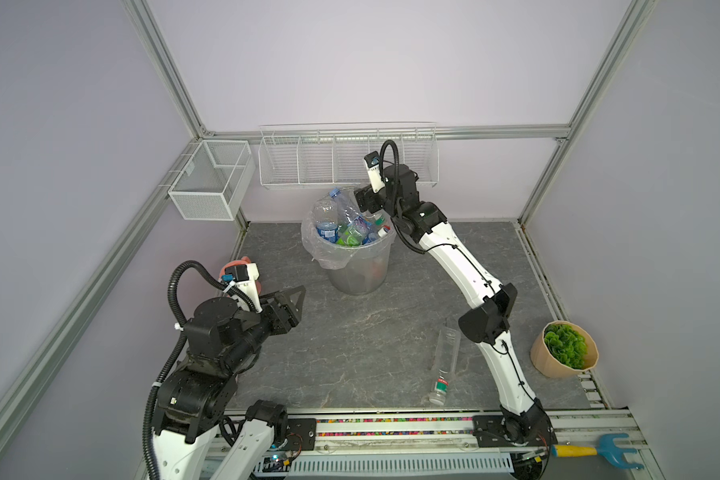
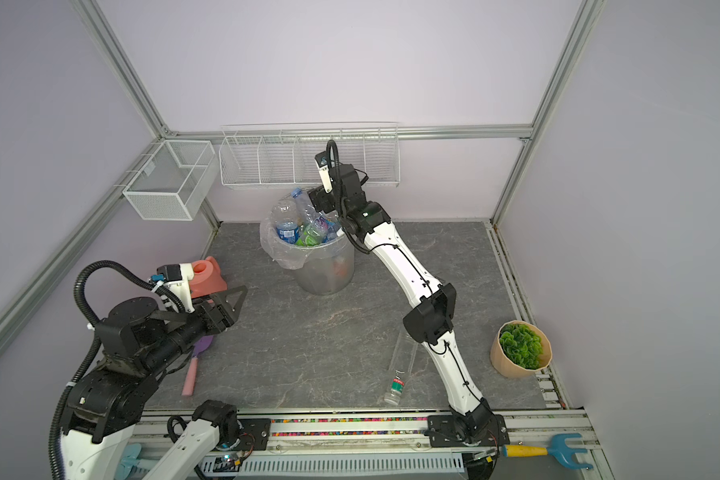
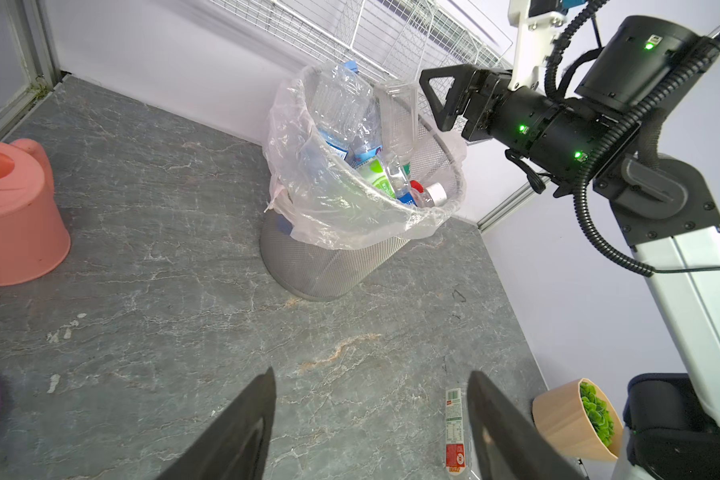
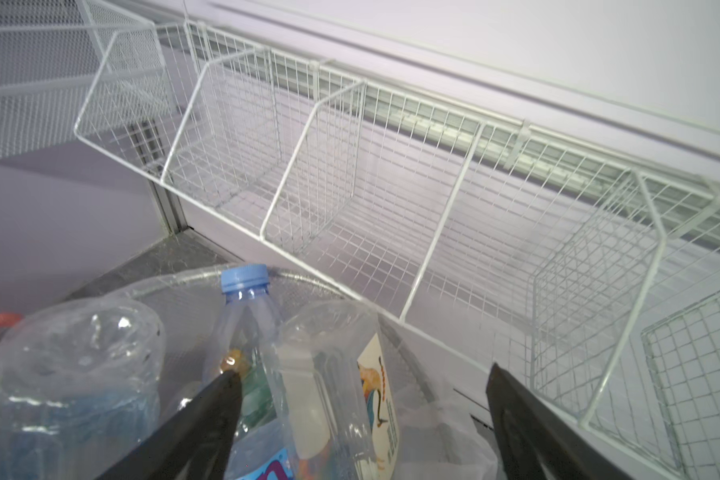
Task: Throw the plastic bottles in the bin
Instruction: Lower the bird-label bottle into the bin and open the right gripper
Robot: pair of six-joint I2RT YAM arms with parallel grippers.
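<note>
The bin (image 1: 358,278) (image 2: 329,274) stands at the back of the table, heaped with plastic bottles (image 1: 341,220) (image 3: 350,124). My right gripper (image 1: 362,199) (image 4: 362,374) hovers open over the bin's back rim. Below its jaws a clear bottle with a cream label (image 4: 337,374) rests upright on the heap, apart from one finger. Beside it stands a blue-capped bottle (image 4: 244,316). One more clear bottle (image 1: 445,357) (image 2: 402,365) (image 3: 454,432) lies on the table beside the right arm. My left gripper (image 1: 298,295) (image 3: 371,374) is open and empty, high over the table at the left.
A pink watering can (image 2: 206,276) (image 3: 13,216) sits behind the left gripper. White wire baskets (image 1: 346,158) and a mesh basket (image 1: 211,178) hang on the walls. A potted plant (image 1: 564,349) stands at the right, a trowel (image 2: 196,365) under the left arm, a blue rake (image 1: 595,451) in front.
</note>
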